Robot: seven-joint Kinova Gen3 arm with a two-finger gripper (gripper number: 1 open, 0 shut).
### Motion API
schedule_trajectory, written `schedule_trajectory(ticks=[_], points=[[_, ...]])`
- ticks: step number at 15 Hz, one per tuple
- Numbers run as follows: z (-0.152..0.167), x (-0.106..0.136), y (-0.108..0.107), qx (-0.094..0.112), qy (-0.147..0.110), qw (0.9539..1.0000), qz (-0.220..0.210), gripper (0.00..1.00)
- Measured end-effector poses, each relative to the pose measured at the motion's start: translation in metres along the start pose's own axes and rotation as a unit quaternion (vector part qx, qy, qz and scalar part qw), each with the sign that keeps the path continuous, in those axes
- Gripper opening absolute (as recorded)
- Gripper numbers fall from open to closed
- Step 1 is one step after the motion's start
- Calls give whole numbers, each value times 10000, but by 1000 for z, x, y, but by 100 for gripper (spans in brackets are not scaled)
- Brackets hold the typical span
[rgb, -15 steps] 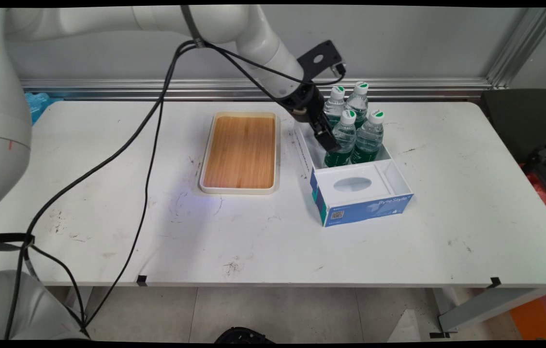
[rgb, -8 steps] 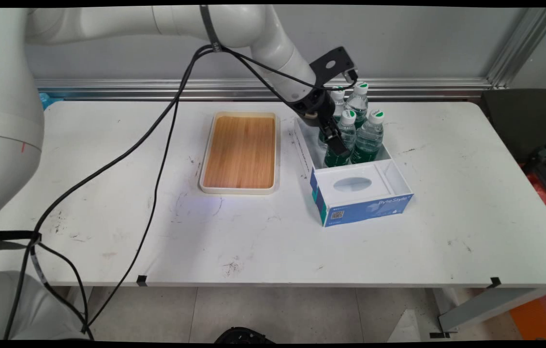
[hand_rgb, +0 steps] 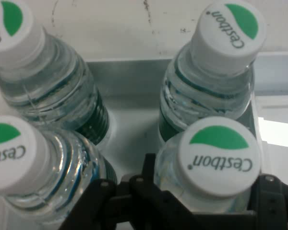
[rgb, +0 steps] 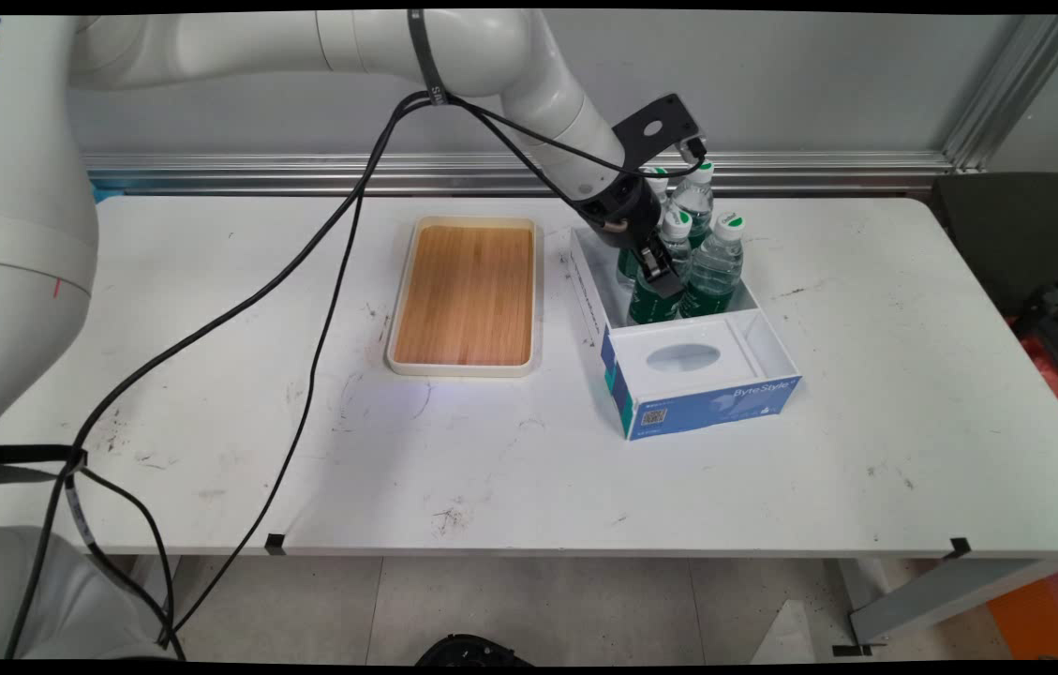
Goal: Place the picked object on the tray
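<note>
Four Cestbon water bottles (rgb: 690, 258) stand upright in the rear compartment of one white-and-blue box (rgb: 707, 370), right of centre in the main view; one wooden tray (rgb: 466, 295) lies just left of it on the table (rgb: 491, 469). Only the hand view shows the cap lettering and a bottle (hand_rgb: 216, 158) at lower right standing between the fingers (hand_rgb: 156, 184). The gripper (rgb: 663, 279) is spread apart around that bottle's neck, close against it; a firm clamp cannot be told.
</note>
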Motion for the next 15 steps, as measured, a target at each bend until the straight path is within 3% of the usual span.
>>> schedule_trajectory(ticks=[7,15], points=[[-26,1,-1,36,73,10000,-52,0],[-102,9,1,133,363,9991,150,0]])
